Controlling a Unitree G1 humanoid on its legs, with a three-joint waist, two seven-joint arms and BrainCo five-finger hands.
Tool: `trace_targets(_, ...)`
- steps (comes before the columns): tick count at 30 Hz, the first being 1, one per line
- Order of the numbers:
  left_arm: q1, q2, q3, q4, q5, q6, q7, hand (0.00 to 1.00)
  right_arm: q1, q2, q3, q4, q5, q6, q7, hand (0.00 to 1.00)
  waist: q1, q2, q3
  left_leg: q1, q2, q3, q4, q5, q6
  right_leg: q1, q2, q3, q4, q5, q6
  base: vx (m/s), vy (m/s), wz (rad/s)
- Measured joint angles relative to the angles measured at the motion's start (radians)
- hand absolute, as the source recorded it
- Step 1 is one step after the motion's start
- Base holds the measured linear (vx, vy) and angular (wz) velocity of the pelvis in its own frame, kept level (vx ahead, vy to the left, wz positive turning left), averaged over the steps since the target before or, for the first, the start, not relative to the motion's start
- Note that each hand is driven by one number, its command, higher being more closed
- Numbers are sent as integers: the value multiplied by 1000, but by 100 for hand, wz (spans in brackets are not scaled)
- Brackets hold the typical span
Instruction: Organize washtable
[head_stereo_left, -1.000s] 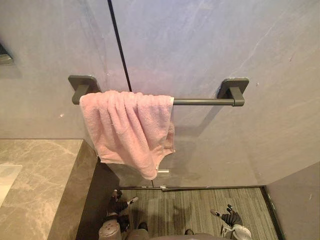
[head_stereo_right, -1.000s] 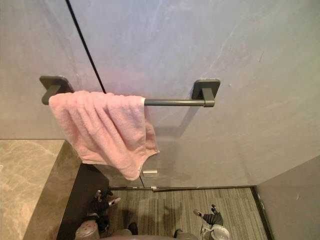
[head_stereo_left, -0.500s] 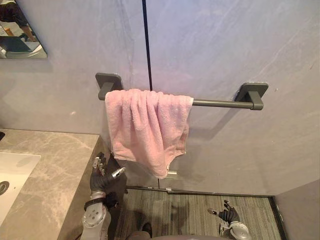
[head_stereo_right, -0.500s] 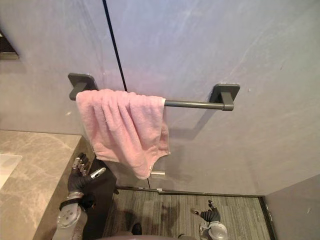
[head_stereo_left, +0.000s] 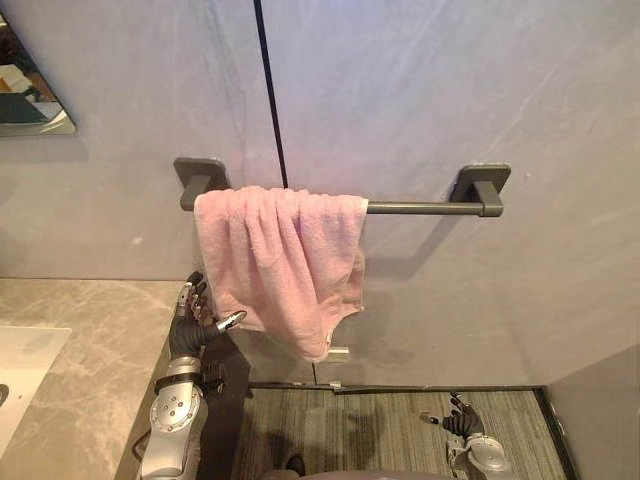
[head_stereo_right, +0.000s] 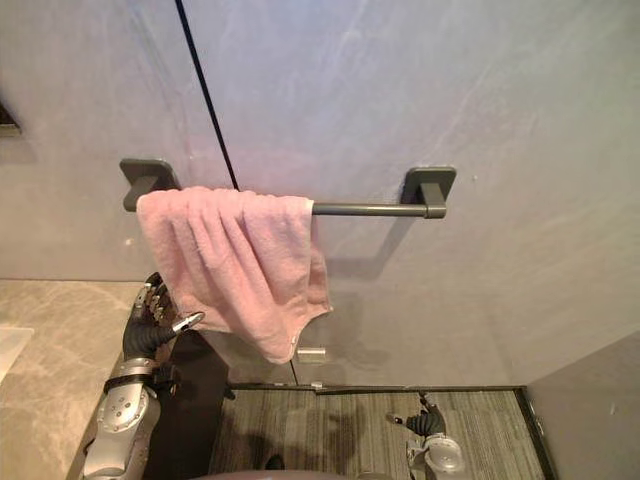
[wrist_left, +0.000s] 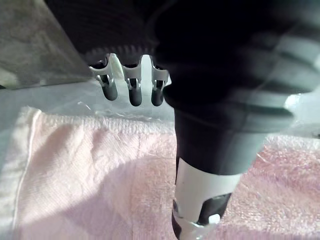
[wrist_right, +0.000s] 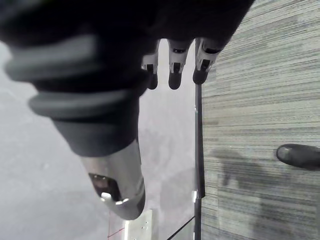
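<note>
Up from low by the floor, the left hand has risen alongside the counter end and now sits at 8 o'clock of the pink towel, fingers straight and spread, thumb pointing at the cloth's lower edge; whether the thumb tip touches it cannot be told. Grey wall spans the background. The marble washtable lies at 8 o'clock of the eye view, with a white sink at its 9 o'clock edge. The towel hangs bunched over the 9 o'clock end of the dark rail, one corner drooping lowest. The right hand hangs at 5 o'clock above the striped floor, fingers relaxed and holding nothing.
</note>
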Motion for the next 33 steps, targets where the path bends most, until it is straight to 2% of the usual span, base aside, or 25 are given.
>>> trace_targets(4, -8, 18, -16, 9, 18, 0, 8, 0, -11, -7, 0, 0, 0, 0, 1, 0, 4, 0, 0, 0, 2, 9, -8, 0, 0, 0, 5, 9, -17, 12, 1, 7, -11, -6)
trace_targets(5, -11, 22, -19, 21, 25, 0, 6, 100, -19, -8, 1, 0, 0, 0, 1, 0, 1, 0, 0, 0, 2, 11, -9, 0, 0, 0, 5, 11, -19, 13, 1, 15, -9, -6)
trace_targets(14, -61, 29, -46, 83, 34, 3, -11, 100, -34, -15, 23, -13, 1, 0, 2, 0, -5, -3, -2, 7, 4, 25, -16, 0, 0, 2, 11, 36, -42, 31, -4, -6, -7, -9)
trace_targets(18, -71, 29, -56, 86, 34, 3, -11, 100, -35, -18, 43, -23, 1, 0, 3, 0, -28, -3, -3, 11, 5, 31, -20, 0, 0, 2, 11, 46, -49, 39, -3, -31, -4, -9)
trace_targets(21, -71, 28, -56, 86, 34, 3, -10, 100, -30, -19, 45, -67, 1, 0, 3, 0, -27, -3, -3, 28, 5, 50, -33, 0, 0, 1, 12, 68, -51, 43, 0, -30, -1, -20)
trace_targets(26, -71, 28, -55, 84, 34, 2, -9, 100, -9, -26, 116, -284, -1, -6, 12, 0, -33, -6, -2, 28, 4, 51, -36, 0, 0, -1, 12, 71, -55, 44, 2, -5, -1, -2)
trace_targets(28, -70, 25, -55, 80, 34, 0, -8, 100, 6, -31, 142, -405, 0, -38, 34, 0, -34, -6, -2, 27, 5, 51, -36, -1, 0, -1, 12, 71, -58, 44, 2, 0, 0, 0)
trace_targets(33, -64, 19, -60, 59, 35, -1, -8, 100, 37, -53, 205, -571, 2, -59, 85, 0, -28, -6, -2, 27, 5, 56, -36, -5, 3, -4, 13, 83, -60, 44, 3, -5, -10, -5)
